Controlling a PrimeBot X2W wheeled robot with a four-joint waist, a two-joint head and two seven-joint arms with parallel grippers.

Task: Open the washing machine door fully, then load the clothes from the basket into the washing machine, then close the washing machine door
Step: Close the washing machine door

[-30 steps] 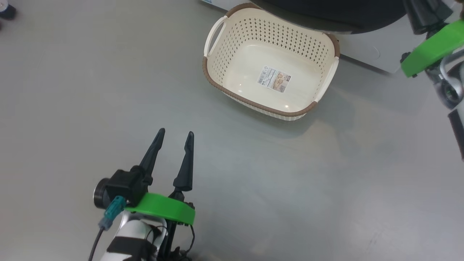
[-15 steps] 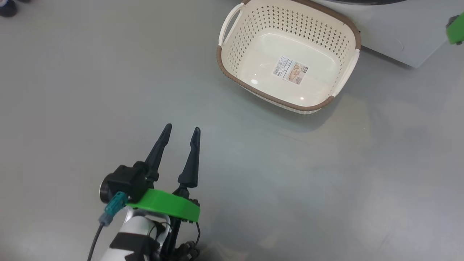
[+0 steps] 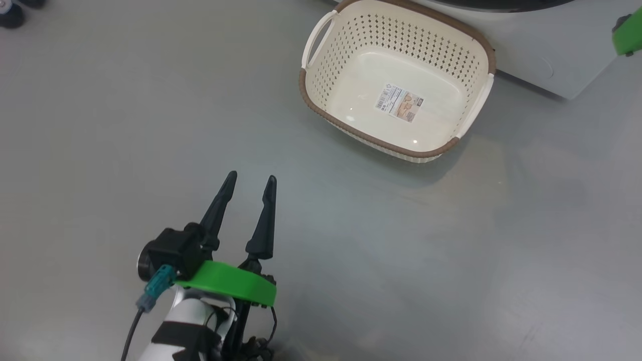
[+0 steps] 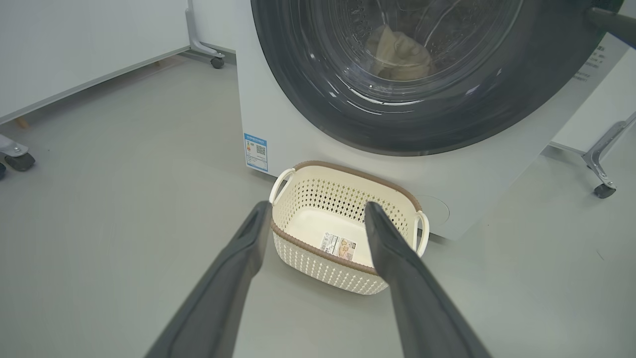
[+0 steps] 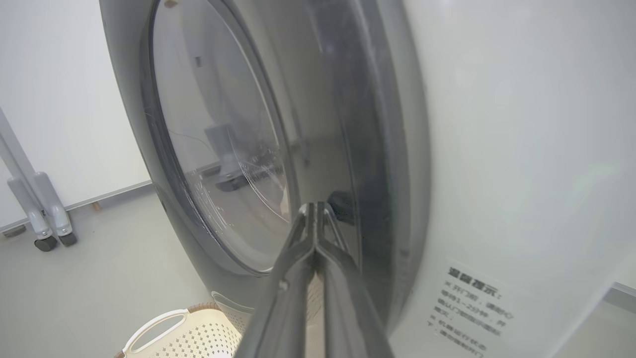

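At lower left of the head view, the left gripper hangs over the floor, fingers spread wide and empty, as a second ago. Centre: the basket, empty, stands just before the washing machine. Its shift within the frame is the camera's, not its own. Right: the clothes lie behind the glass of the washing machine door, which looks swung to. The right gripper, fingers pressed together on nothing, points at the door's rim; contact cannot be told. Loading appears done, and only latching seems left.
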